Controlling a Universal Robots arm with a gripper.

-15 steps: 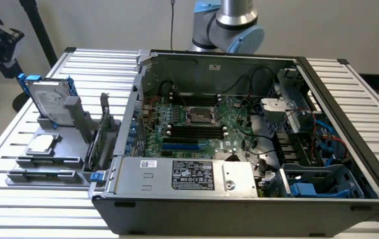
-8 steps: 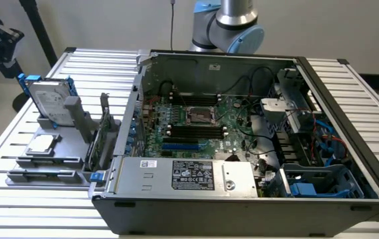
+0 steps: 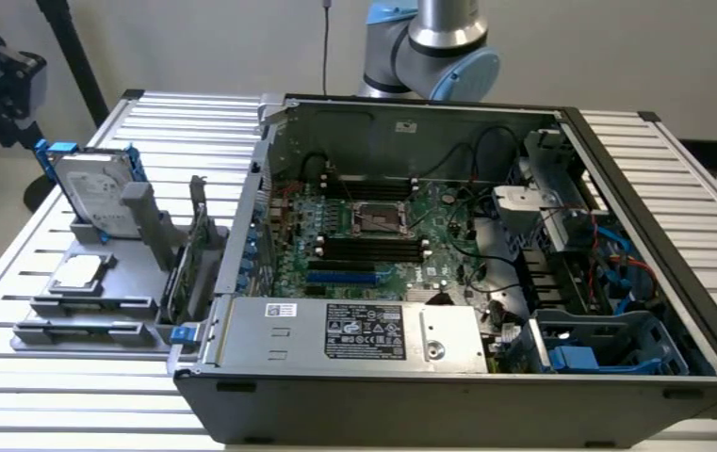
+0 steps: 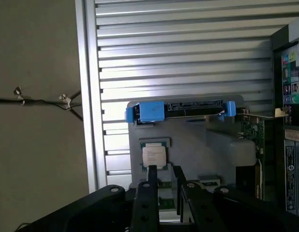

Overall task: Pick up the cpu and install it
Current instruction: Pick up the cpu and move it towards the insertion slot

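On the slatted worktop [image 3: 82, 414], at the exterior view's left of the open computer case [image 3: 459, 405], a grey holder [image 3: 125, 268] carries the cpu [image 4: 154, 155], not yet picked. Our tool [image 4: 165, 168] hovers near it, narrowly parted and empty; the pick, we judge, calls for centring over the chip.

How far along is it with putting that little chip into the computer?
Nothing is done yet: the cpu lies on its grey holder, and the motherboard socket is empty. The claw is aimed at the chip, holding nothing. Pickup and installation remain.
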